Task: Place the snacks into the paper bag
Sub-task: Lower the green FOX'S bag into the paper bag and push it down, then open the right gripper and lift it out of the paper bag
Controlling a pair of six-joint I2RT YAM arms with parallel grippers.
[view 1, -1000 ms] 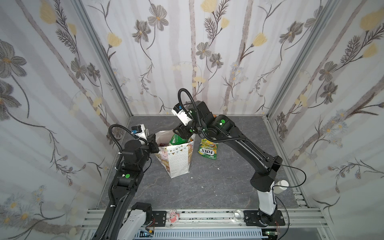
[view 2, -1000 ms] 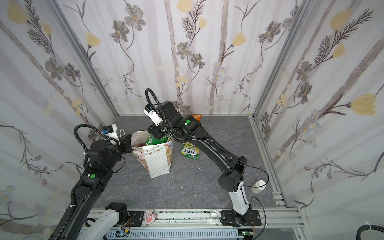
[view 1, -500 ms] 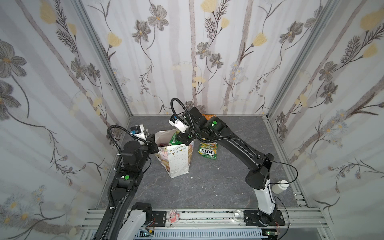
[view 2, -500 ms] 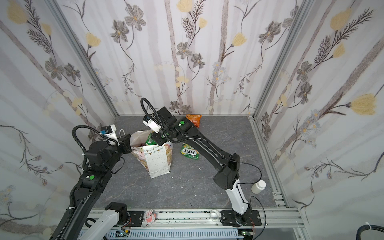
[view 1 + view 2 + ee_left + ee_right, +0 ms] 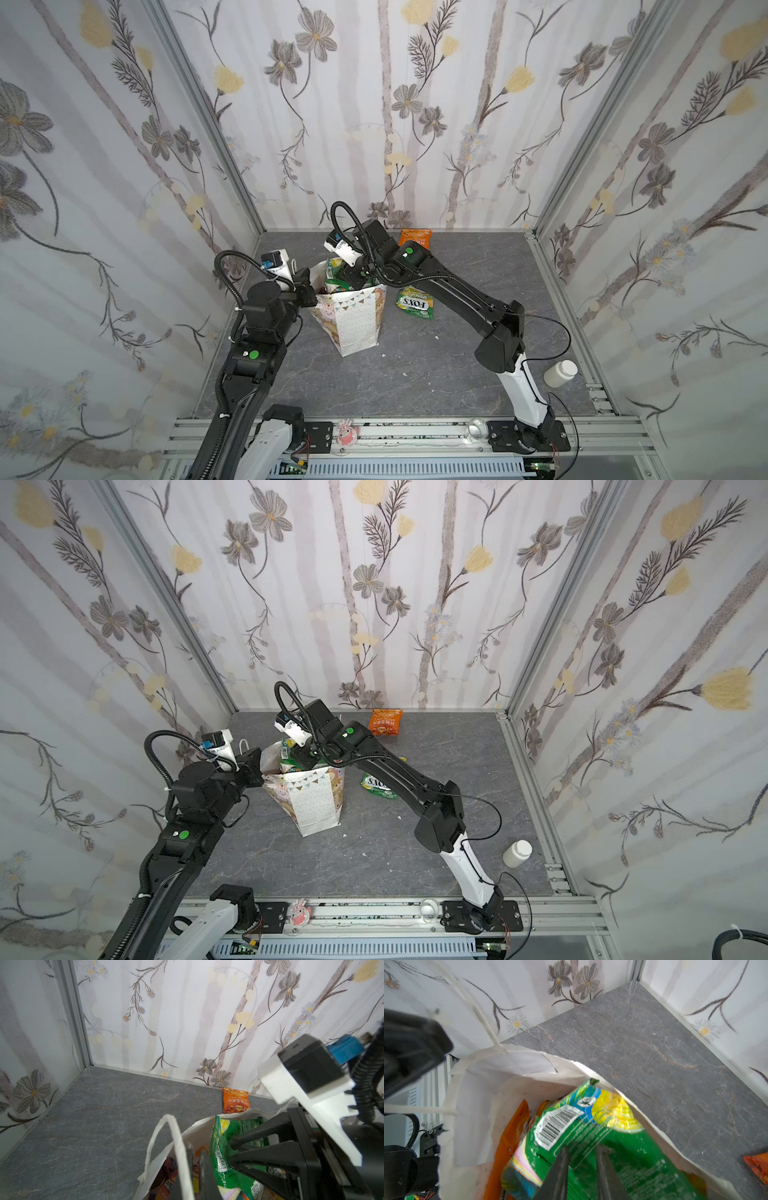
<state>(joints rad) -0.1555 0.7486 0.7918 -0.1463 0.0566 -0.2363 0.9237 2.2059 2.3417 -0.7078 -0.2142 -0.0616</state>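
- Floral-papered booth, grey stone-look floor (image 5: 415, 374).
- Green FOX'S packet (image 5: 591, 1126) sits partly inside the mouth of the paper bag (image 5: 357, 324), with its top corner poking above the rim.
- Judged: light, puffy, glossy film that slides easily and crumples. The best hold is a sealed end seam, not the slick face.
- Right gripper (image 5: 583, 1147) is over the packet's barcode face. Its fingers are a little apart with the tips at the film, and no pinch is visible.
- Beside it in the bag: inner orange packet (image 5: 508, 1136) and purple packet (image 5: 164, 1174).
- The bag is thin paper and tall, so likely tippy. Left gripper (image 5: 195, 1149) is clamped on the rim next to the cord handle (image 5: 172, 1126), bracing the mouth.
- Outside on the floor: second FOX'S packet (image 5: 414, 302) just beside the bag, and far orange packet (image 5: 414, 238) at the back wall. Both lie flat, so an edge pick probably needs a low approach.
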